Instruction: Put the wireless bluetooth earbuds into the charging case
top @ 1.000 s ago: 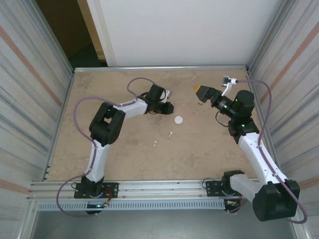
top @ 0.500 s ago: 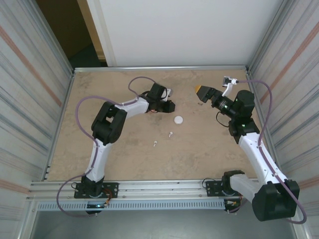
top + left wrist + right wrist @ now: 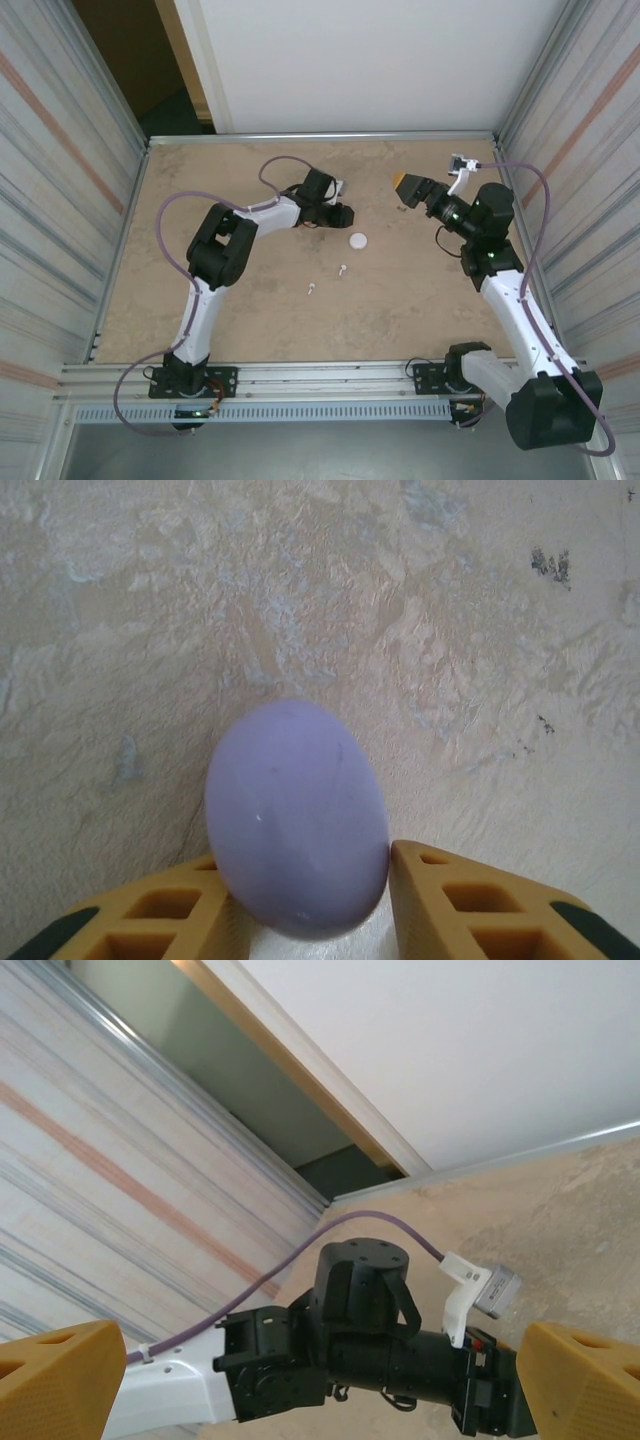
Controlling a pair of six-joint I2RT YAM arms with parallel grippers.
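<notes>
Left tool [image 3: 300, 858] sits low on the tabletop [image 3: 420, 300] with a purple charging case [image 3: 297, 815] between its fingers, both right against it. We cannot tell whether it is clenched or released. Right tool [image 3: 406, 185] hangs in the air, spread wide and carrying nothing. A white earbud [image 3: 342, 269] lies near the white charging case [image 3: 358, 240], and a second white earbud [image 3: 311, 289] lies closer to us.

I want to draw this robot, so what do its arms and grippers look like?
Each arm is white tubes with chunky black joints: the left arm and the right arm. A purple cable loops along each. The left gripper and the right gripper have yellow-orange fingers, wedge-shaped with hollow pockets.
</notes>
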